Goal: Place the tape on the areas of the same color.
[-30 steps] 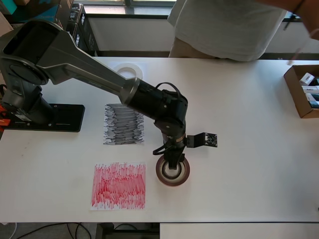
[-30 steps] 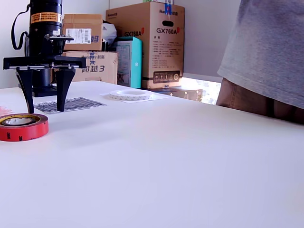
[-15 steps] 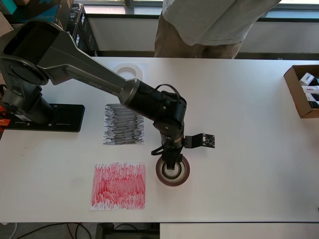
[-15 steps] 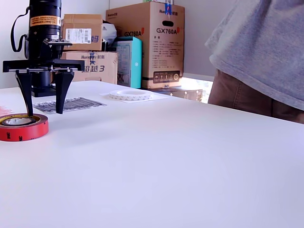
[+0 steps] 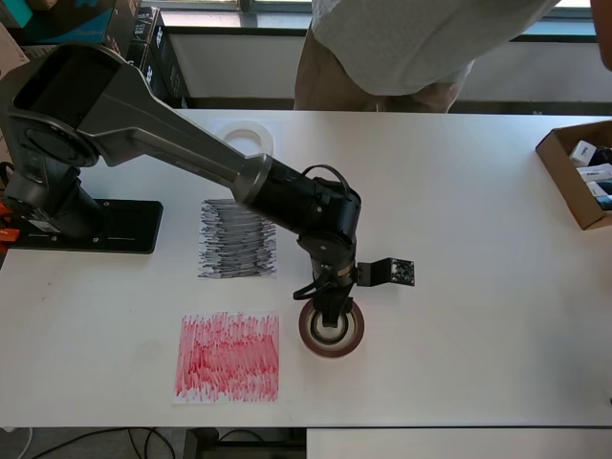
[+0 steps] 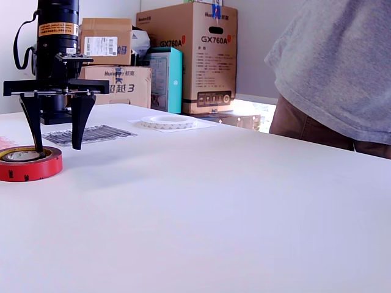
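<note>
A: What sits nearest the counter's (image 5: 459,249) front edge, seen from overhead?

B: The red patch (image 5: 228,357); at its 3 o'clock, just beside it, lies the red-brown tape roll (image 5: 332,328).

A: And the end effector (image 6: 55,128)?

B: Released, jaws spread: one finger over the roll's core, the other outside its rim.

A: Open room?

B: Bare counter toward 3 o'clock.

A: Farther back?

B: The black-grey patch (image 5: 237,239), then the whitish roll (image 5: 244,135), half hidden by the arm. A person (image 5: 411,43) is cropped at 12 o'clock.

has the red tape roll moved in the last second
No. In the overhead view the red tape roll sits just as it did beside the red patch, with the open end effector over it.
</note>
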Tool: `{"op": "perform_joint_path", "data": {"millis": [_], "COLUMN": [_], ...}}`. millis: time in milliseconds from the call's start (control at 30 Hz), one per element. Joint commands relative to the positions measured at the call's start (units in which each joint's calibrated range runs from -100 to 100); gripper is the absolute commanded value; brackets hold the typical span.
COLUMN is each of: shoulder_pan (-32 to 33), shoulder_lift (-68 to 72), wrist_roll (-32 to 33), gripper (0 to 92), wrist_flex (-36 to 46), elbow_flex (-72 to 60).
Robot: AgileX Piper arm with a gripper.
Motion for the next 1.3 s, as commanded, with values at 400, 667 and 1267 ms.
{"op": "perform_joint_path", "data": {"millis": [400,667,1267], "shoulder_pan": [0.95,0.95,1.42], "shoulder_lift": [0.42,0.42,2.10], "wrist_roll": [0.38,0.38,0.38], "gripper": [63.3,63.3,63.3], "wrist_flex": [-0.36,-0.36,-0.96], "elbow_flex": [0.21,0.30,0.21]}}
